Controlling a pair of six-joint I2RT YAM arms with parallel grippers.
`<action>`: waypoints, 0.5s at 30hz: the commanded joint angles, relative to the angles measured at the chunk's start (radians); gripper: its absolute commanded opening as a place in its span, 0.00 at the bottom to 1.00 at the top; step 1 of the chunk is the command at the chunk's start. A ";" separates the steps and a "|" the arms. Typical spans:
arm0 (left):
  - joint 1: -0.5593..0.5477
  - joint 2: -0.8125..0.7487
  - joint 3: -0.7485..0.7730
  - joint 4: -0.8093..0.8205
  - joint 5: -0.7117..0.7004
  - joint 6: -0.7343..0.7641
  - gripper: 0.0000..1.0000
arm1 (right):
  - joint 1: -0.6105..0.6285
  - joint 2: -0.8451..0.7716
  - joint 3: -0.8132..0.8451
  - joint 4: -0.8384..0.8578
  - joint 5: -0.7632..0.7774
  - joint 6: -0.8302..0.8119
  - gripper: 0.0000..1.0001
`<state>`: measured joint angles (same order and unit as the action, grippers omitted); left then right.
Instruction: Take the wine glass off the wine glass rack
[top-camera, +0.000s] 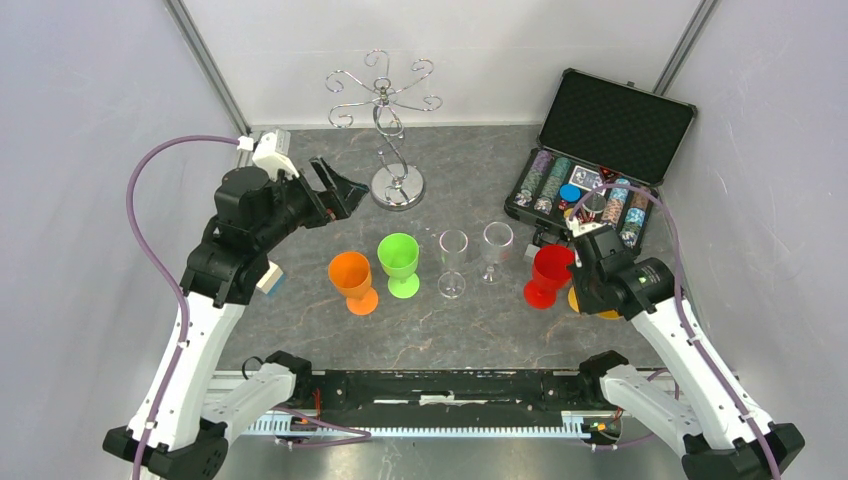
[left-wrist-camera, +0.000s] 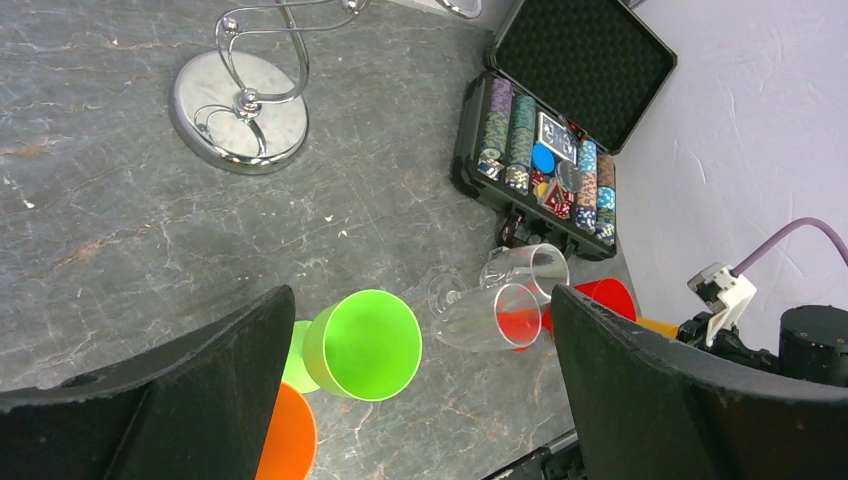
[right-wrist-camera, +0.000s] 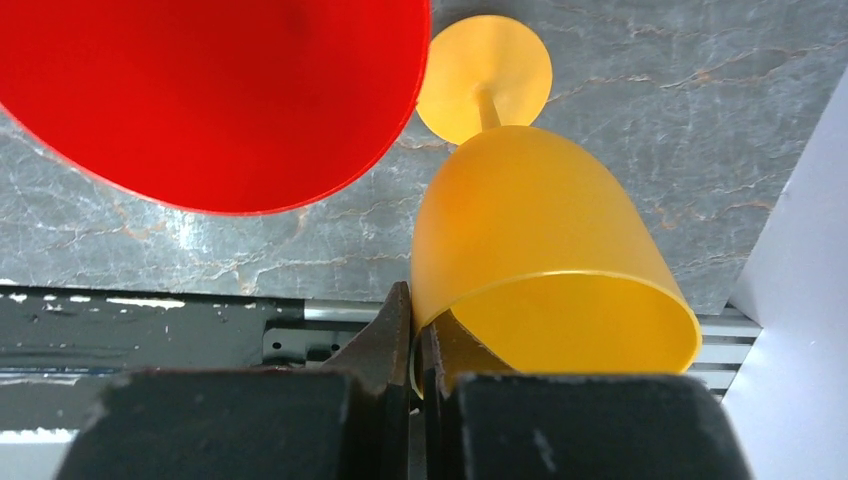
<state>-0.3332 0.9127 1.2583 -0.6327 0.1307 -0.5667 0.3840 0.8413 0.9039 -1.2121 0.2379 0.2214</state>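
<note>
Evidently the right gripper (right-wrist-camera: 415, 325) is pinching the rim of the yellow wine glass (right-wrist-camera: 530, 230), one finger inside the bowl and one outside, the jaws nearly together on the thin wall. The glass is sitting well away from the wine glass rack (top-camera: 388, 150), at the right end of the row on the table (right-wrist-camera: 700, 90), just beside the red goblet (right-wrist-camera: 200, 90). Its round foot is seemingly tilted, not resting flat on the stone surface. The rack's scroll arms are carrying nothing (so the lifting-off part is looking done, and letting go is probably what remains). The left gripper (top-camera: 337, 190) is hanging wide open near the rack's base, holding nothing. The glass is looking like light, frosted plastic, stiff enough but smooth and top-heavy on a narrow stem, so a rim pinch is risking a swing or a slip. Taking it by the stem or low on the bowl would be giving steadier control, and any release is wanting the foot fully down first.
</note>
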 joint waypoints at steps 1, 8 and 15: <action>0.002 -0.024 -0.010 0.038 -0.026 0.045 1.00 | -0.004 0.004 0.031 -0.031 -0.046 0.008 0.05; 0.002 -0.037 -0.008 0.041 -0.029 0.051 1.00 | -0.004 0.011 0.037 -0.036 -0.015 0.014 0.19; 0.002 -0.045 -0.011 0.041 -0.040 0.052 1.00 | -0.004 0.030 0.069 -0.039 0.045 0.023 0.43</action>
<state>-0.3332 0.8825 1.2510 -0.6296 0.1062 -0.5571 0.3840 0.8646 0.9100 -1.2446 0.2321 0.2367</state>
